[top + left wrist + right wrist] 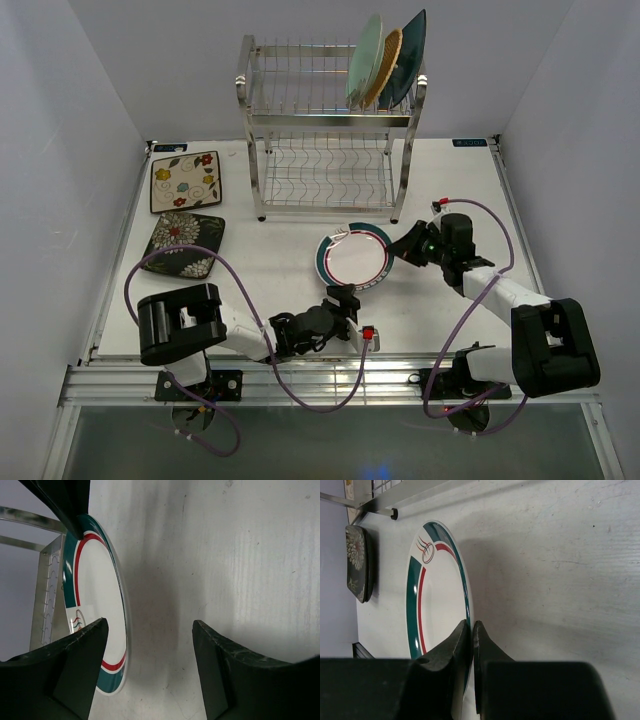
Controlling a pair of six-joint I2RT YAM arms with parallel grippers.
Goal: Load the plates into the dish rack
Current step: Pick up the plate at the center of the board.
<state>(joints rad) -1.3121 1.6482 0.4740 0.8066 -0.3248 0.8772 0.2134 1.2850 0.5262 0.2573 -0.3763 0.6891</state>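
White with a teal-and-red rim, the striped plate (353,258) is just in front of the dish rack (330,150), tipped up rather than flat. From the left wrist it shows almost edge-on, and whether its low edge touches the table (470,200) I cannot tell. The right gripper (401,250) is pinched shut on the plate's right-hand rim. The left gripper (346,299) waits at the near rim with jaws spread — the rim lies just inside one finger (75,665), nothing clamped.

So the right arm has the plate, and the rack stands straight beyond it. The coming move looks like a handover: the left gripper closes on the near rim, then the right lets go. On the top tier, free slots lie left of the pale green plate (365,60), the woven plate (385,68) and the teal plate (408,55). The rack's front rail and right corner post stand nearest the plate. The cream floral plate (186,181) and dark floral plate (183,245) lie well apart at the left — no hindrance.
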